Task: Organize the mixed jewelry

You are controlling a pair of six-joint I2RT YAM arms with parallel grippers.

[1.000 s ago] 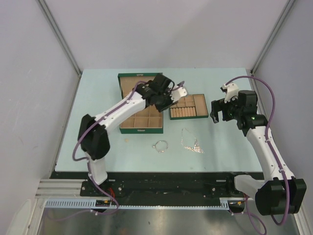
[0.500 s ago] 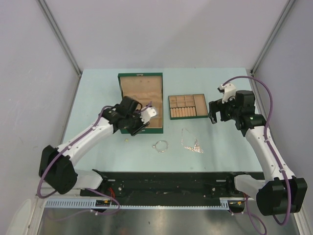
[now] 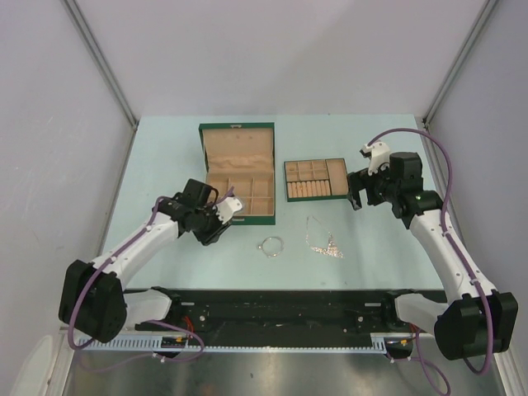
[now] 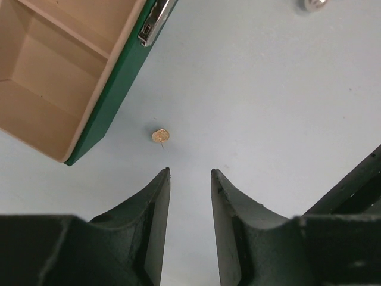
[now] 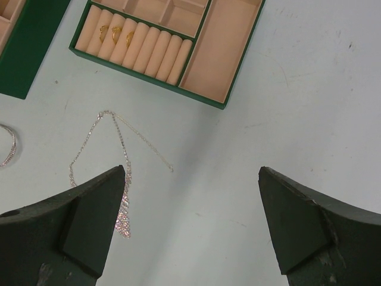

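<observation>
While our left gripper [image 4: 190, 174] hovers with its jaws narrowly parted and holding nothing, a tiny gold stud [image 4: 159, 136] lies on the table [image 4: 268, 89] just ahead of it, close beside the green box [image 4: 113, 83]. Our right gripper [image 5: 191, 173] gapes wide and empty near the necklace [image 5: 124, 211], which sprawls on the table below the tray [image 5: 214, 98], with the bangle [image 3: 271, 244] to its left.

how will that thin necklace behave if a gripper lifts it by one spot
The necklace looks floppy: its thin chain lies in loose curves, so it would likely drape. Probably light, and the pendant end may swing.
</observation>
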